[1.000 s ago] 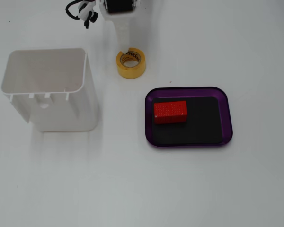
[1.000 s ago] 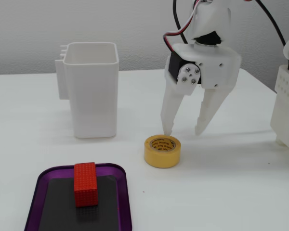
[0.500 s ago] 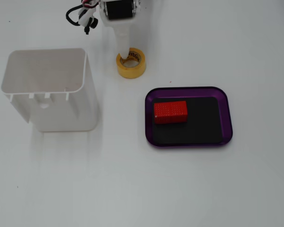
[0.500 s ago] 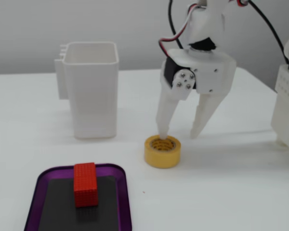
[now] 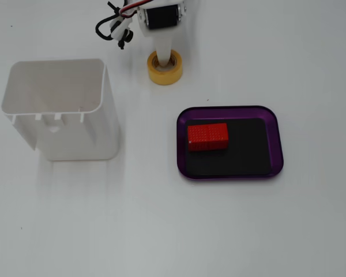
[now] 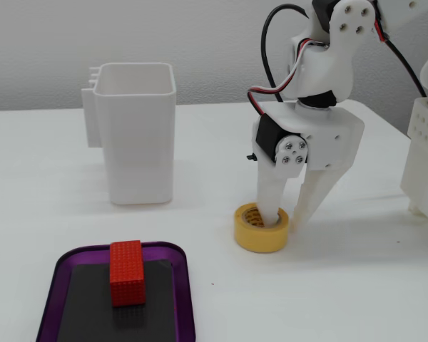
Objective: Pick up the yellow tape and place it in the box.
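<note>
Here, line by line.

Yellow tape: the yellow tape (image 6: 261, 229) lies flat on the white surface (image 6: 357, 285), its hole facing up; it sits right of centre in the lower half of one fixed view and at the top centre of the other (image 5: 165, 68).

Pincer state: the pincer (image 6: 289, 217) is nearly closed and straddles the roll's wall, one finger down inside the core and the other outside the roll on the right of that view. Whether either finger touches the roll I cannot tell.

Deciding relation: the roll's wall sits between the two fingers, directly under the pincer, so the coming move looks like a plain closing across that wall or, if it is already gripped, a lift, not a reach. A ring has no long axis to line up with.

Box: the purple box (image 6: 54, 281) lies at the lower left of that view, well apart from the roll; in the other fixed view it is right of centre (image 5: 277, 138), below and right of the tape.

Red block: a red block (image 6: 126, 271) already rests on the box's black floor, toward its left side in the top-down fixed view, leaving bare floor beside it.

White container: a tall white container (image 6: 135, 135) stands open-topped at the upper left, clear of the line from roll to box.

Progress: judging by this, the grasp is being made; lift and carry remain.
</note>
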Controlling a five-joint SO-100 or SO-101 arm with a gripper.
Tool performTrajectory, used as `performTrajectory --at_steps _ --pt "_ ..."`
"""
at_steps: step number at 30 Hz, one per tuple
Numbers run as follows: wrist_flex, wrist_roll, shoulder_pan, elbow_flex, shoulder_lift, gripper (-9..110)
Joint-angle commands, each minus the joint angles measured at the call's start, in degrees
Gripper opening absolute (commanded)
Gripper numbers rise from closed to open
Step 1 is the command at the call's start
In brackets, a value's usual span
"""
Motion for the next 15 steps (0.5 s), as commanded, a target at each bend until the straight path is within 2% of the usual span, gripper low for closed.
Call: performTrajectory --at_steps 1,4,9,15 --pt "2.5 1.7 -0.9 -1.2 1.1 -1" --pt "9.2 2.1 -2.4 -8.8 4.4 -1" --pt "18.9 3.5 -13.4 -21.2 11.7 -1" --pt "19.5 4.2 -24.6 -32.2 8.8 -1"
